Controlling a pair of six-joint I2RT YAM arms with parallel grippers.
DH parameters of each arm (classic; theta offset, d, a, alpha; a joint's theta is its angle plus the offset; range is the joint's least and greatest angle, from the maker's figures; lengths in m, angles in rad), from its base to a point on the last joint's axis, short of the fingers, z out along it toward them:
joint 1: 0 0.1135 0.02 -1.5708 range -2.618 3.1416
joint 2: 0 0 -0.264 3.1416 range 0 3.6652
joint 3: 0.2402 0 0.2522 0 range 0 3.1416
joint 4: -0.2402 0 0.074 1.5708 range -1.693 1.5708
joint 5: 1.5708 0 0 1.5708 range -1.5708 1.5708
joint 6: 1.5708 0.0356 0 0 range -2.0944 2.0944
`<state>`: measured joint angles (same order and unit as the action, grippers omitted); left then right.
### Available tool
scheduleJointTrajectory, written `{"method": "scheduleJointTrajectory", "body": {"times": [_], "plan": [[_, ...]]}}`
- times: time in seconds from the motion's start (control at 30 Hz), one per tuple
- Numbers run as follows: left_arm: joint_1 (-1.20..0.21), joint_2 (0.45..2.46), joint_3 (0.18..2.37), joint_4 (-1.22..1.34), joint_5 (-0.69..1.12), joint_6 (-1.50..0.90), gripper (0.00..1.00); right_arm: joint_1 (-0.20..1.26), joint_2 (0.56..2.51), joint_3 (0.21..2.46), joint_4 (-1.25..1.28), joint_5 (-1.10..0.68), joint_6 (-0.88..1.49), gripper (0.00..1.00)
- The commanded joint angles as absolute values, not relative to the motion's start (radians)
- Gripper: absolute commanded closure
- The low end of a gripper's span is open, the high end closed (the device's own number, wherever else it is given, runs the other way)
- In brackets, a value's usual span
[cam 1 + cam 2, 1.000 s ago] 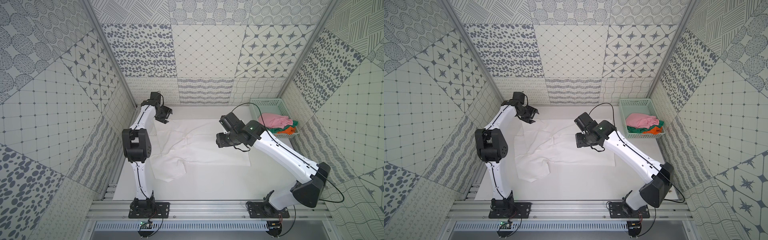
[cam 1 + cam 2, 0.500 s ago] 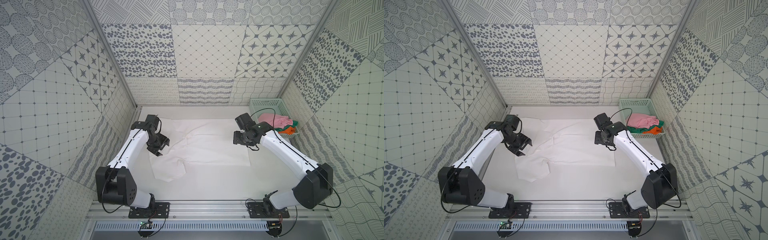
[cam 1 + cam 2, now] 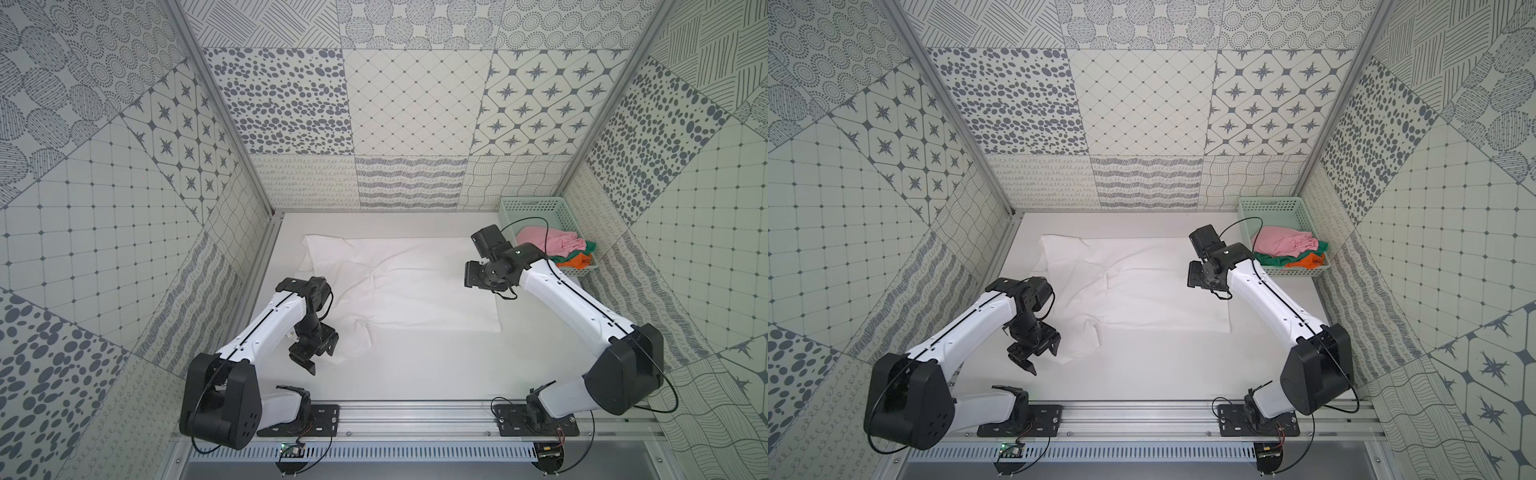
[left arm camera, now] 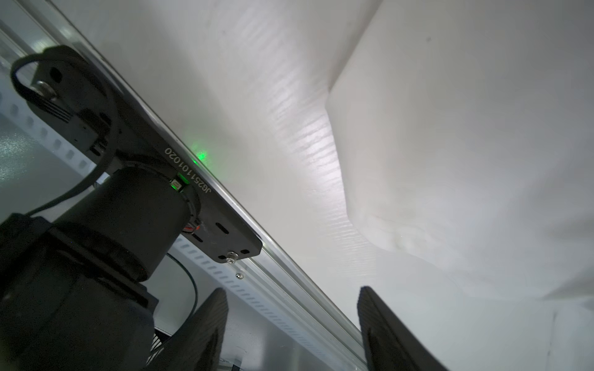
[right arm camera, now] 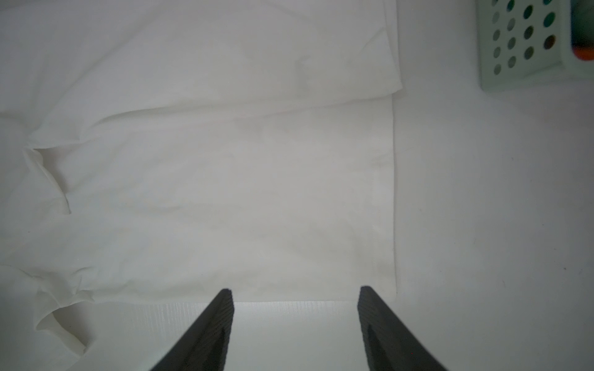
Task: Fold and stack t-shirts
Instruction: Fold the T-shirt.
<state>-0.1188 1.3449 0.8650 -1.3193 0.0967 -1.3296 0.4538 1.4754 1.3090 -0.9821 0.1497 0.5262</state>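
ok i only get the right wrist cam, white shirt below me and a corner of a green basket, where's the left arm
observer: the left gripper hangs by the near left sleeve of the white t-shirt, jaws open, nothing in them.
operator: what's in that basket
observer: the basket holds a pink t-shirt on top, with a green t-shirt and an orange t-shirt showing under it.
operator: and where does it sit
observer: in the far right corner of the table.
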Motion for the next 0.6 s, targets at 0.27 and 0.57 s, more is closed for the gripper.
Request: {"method": "scheduleJointTrajectory", "body": {"times": [0.27, 0.57], "plan": [[-0.146, 1.536, 0.836, -1.143, -0.013, -1.401, 0.32, 0.454, 1.433, 1.352, -0.999, 0.139, 0.491, 0.35], [-0.163, 1.663, 0.889, -1.076, -0.01, -1.391, 0.32, 0.453, 1.44, 1.393, -1.025, 0.159, 0.466, 0.35]]}}
